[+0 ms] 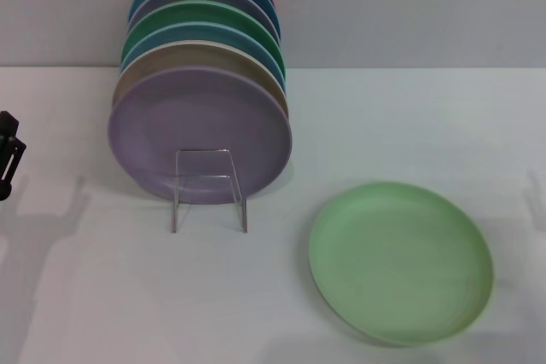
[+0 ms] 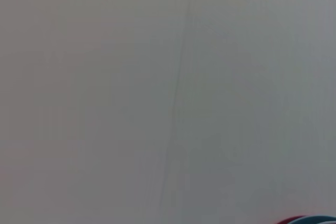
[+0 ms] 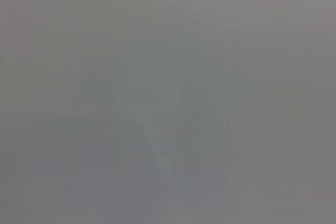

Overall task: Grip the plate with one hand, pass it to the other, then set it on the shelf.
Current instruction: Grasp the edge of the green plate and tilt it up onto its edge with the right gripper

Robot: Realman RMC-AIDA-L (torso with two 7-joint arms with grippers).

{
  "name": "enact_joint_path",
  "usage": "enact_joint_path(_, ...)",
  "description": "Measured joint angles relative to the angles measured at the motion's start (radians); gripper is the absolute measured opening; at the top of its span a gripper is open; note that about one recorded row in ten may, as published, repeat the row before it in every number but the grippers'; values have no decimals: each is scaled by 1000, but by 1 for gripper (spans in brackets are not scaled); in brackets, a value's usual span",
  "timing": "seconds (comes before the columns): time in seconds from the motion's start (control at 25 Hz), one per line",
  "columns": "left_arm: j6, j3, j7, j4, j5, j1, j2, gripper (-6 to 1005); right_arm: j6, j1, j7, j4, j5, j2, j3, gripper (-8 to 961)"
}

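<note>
The pale mint-green plate [image 1: 400,260] lies flat on the white table at the front right of the head view, with nothing touching it. The shelf [image 1: 208,187], a small metal wire rack with an upright square front frame, stands left of centre. A row of plates leans upright in it, a lavender plate [image 1: 199,125] foremost. My left gripper [image 1: 8,155] shows only as a black part at the far left edge, well away from the plate. The right gripper is out of view. The right wrist view shows only plain grey surface.
Behind the lavender plate stand tan, blue, dark green [image 1: 205,19], and red plates in the rack. The white table [image 1: 102,296] ends at a pale wall behind. Plate rims [image 2: 310,220] show at one corner of the left wrist view.
</note>
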Motion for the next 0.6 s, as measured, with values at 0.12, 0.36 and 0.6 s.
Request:
enact_joint_path(0.12, -2, 5, 0, 3, 5, -4, 1, 844, -2, 0, -56, 5, 0, 0, 5, 614)
enact_joint_path(0.36, -15, 2, 5, 5, 5, -8, 1, 844, 14, 25, -234, 15, 0, 0, 48, 611)
enact_joint_path(0.6, -33, -2, 12, -2, 1, -14, 1, 844, 74, 62, -316, 36, 0, -6, 114, 611)
